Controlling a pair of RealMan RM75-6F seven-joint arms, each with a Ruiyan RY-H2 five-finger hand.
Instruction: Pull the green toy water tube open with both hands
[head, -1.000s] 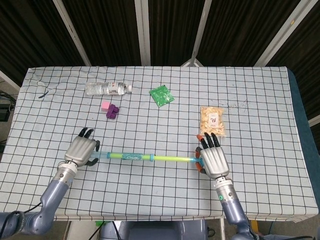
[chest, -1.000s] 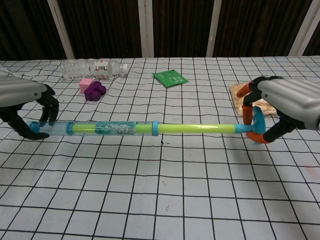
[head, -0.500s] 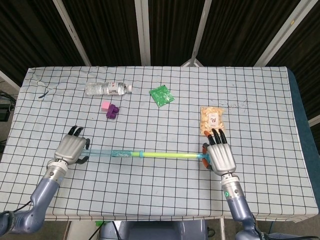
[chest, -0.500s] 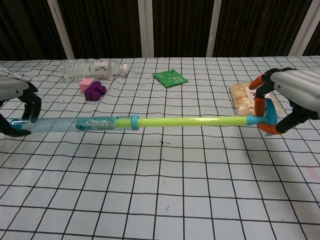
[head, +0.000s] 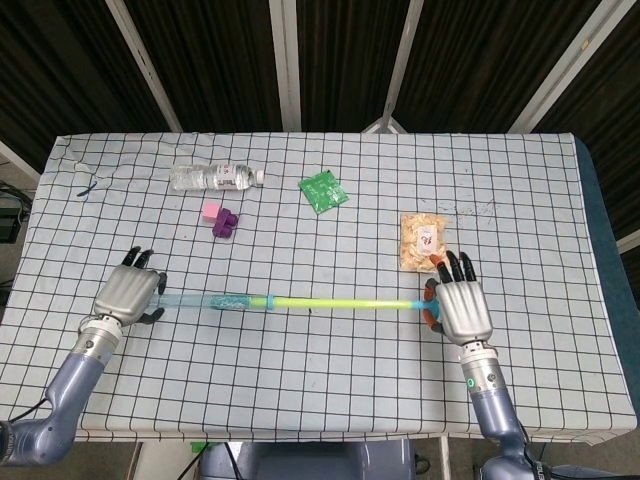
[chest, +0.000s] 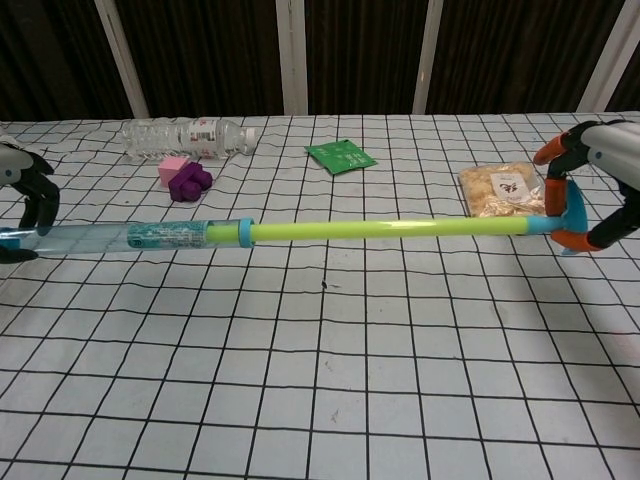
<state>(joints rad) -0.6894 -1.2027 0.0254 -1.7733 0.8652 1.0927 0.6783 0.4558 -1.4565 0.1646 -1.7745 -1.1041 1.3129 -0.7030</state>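
Right hand (head: 464, 309): its orange-tipped fingers (chest: 556, 158) are curled round the blue handle (chest: 560, 217) at the end of the yellow-green plunger rod (chest: 390, 229), holding it. The hand sits palm-down at the right side of the worktop (head: 330, 380), just in front of the snack packet (head: 424, 241).

Left hand (head: 127, 294): its black fingers (chest: 40, 200) are closed over the far end of the clear barrel (chest: 90, 238), gripping it. In the chest view only the fingers show at the left edge of frame; the head view shows the whole hand near the worktop's left edge.

Green toy water tube (head: 290, 301): it spans between the two hands, roughly parallel to the front edge of the worktop, held a little above the grid cloth as judged by the chest view. The rod is drawn well out of the barrel; the blue collar (chest: 240, 232) where rod meets barrel lies left of centre, so the exposed rod is longer than the barrel. A printed blue-green label shows inside the barrel next to the collar.

Other items, all behind the tube and apart from it: a plastic water bottle (head: 215, 177) lying on its side at the rear left; pink and purple toy blocks (head: 221, 219) just in front of it; a green flat packet (head: 323, 191) near the rear centre.
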